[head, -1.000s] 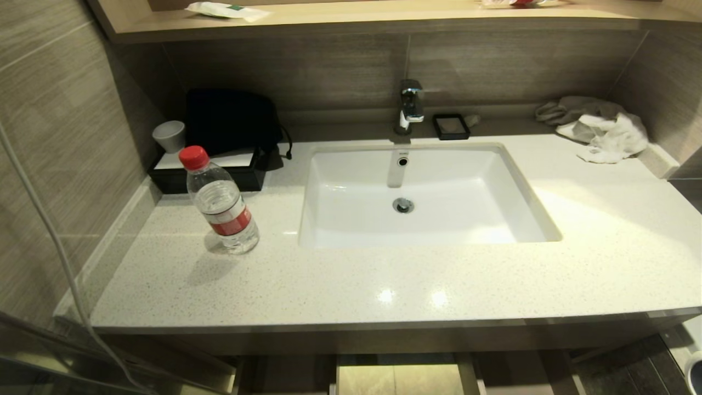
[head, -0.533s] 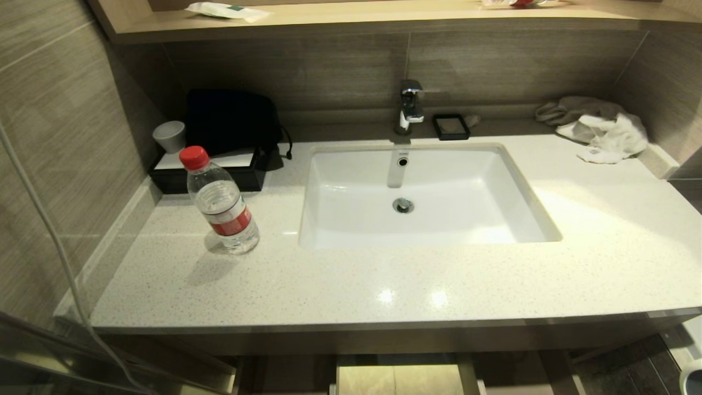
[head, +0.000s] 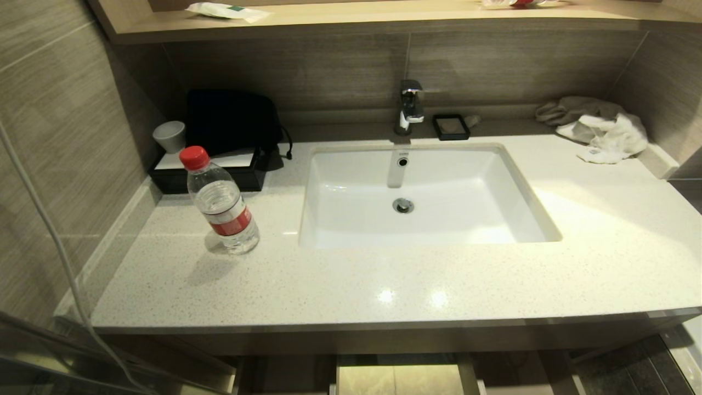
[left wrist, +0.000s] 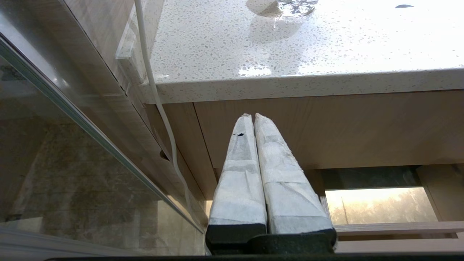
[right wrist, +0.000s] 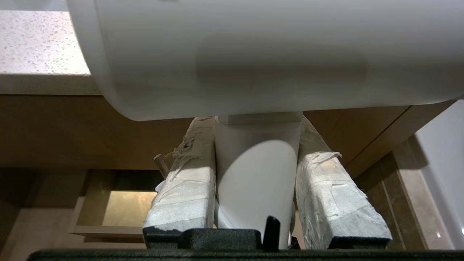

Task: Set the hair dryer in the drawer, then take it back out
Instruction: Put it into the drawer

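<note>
We are logging: right hand (right wrist: 255, 130) clamping hair dryer (right wrist: 253, 58) by handle, below desk (right wrist: 40, 47) edge; left hand (left wrist: 253, 117) resting pressed closed, empty, under desk.

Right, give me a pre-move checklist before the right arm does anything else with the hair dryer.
1. Grip: right gripper has its jaws clamped on the handle of the hair dryer: ok.
2. Dryer clear of the countertop: it is held in front of the edge, not resting on it: ok.
3. Cord: a white one hangs past the counter's left end; whether it is the dryer's: cannot tell.
4. Drawer: an open wooden compartment shows below; whether it is the drawer: cannot tell.
5. Left gripper parked below the counter edge, jaws shut and empty: ok.
6. Water bottle stands away on the counter's left: ok.
</note>
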You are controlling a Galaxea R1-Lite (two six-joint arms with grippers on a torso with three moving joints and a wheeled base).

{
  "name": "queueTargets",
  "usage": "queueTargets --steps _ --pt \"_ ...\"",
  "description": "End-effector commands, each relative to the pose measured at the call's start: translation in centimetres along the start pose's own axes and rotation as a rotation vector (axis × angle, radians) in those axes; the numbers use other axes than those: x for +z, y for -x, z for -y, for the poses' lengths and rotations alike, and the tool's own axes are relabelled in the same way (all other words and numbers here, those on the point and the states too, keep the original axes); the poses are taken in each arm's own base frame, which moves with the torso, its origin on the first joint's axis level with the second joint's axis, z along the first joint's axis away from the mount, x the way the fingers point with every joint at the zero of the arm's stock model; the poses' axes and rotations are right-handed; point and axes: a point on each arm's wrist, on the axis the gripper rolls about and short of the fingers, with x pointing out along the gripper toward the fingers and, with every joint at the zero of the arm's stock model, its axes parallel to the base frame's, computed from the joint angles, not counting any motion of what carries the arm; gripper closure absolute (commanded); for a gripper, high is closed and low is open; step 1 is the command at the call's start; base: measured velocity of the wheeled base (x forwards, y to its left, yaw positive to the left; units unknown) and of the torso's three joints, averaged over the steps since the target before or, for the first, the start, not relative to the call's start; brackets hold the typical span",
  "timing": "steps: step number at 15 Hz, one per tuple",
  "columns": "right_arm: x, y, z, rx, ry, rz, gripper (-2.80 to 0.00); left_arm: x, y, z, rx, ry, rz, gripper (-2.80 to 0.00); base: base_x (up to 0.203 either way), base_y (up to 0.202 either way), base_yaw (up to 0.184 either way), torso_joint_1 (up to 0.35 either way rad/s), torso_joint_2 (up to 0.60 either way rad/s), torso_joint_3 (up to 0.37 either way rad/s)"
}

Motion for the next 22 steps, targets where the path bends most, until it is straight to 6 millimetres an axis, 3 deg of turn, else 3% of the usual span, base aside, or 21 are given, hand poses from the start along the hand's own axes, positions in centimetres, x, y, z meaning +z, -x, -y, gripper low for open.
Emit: queueTargets --steps 1,22 --pt "-0.54 0.02 -0.01 -0.003 -0.025 -0.041 0.0 0.0 0.0 0.0 0.0 0.0 0.0 0.0 0.0 0.0 0.0 0.0 0.0 0.0" --pt "-0.68 0.03 -0.01 -0.006 -0.036 -0.054 0.0 0.0 0.0 0.0 0.0 0.0 0.0 0.0 0.0 0.0 0.0 -0.003 0.01 0.006"
